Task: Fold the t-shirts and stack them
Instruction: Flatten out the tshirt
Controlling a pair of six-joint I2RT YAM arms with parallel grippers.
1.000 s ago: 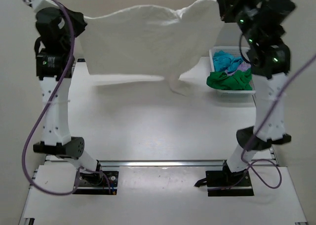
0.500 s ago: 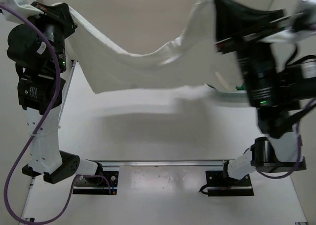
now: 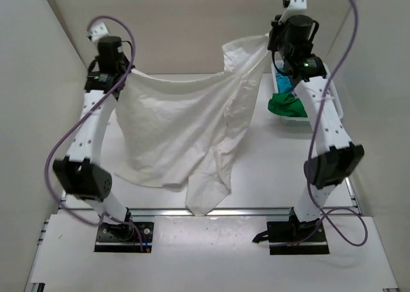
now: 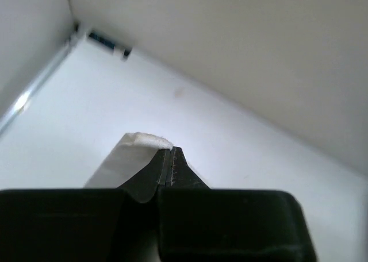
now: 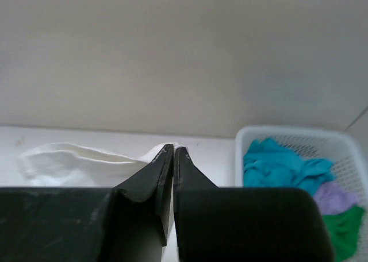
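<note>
A large cream-white t-shirt [image 3: 179, 132] hangs stretched between my two arms, its lower edge trailing on the table toward the near rail. My left gripper [image 3: 120, 70] is shut on its left top corner, and a tuft of white cloth [image 4: 146, 140] shows at the closed tips [image 4: 171, 151]. My right gripper [image 3: 272, 41] is shut on the right top corner, with white fabric [image 5: 86, 158] draping off to the left of the tips [image 5: 173, 150]. Turquoise [image 5: 276, 164], lilac [image 5: 330, 196] and green [image 3: 286, 105] t-shirts lie in the basket.
A white plastic lattice basket [image 3: 330, 95] stands at the table's far right, beside the right arm. Walls close the scene at the back and on both sides. The rail with both arm bases [image 3: 211, 212] runs along the near edge.
Both arms have swung from high and near the camera out toward the far side and lower. The cream-white t-shirt, earlier held aloft, now hangs down with its hem on the table.
</note>
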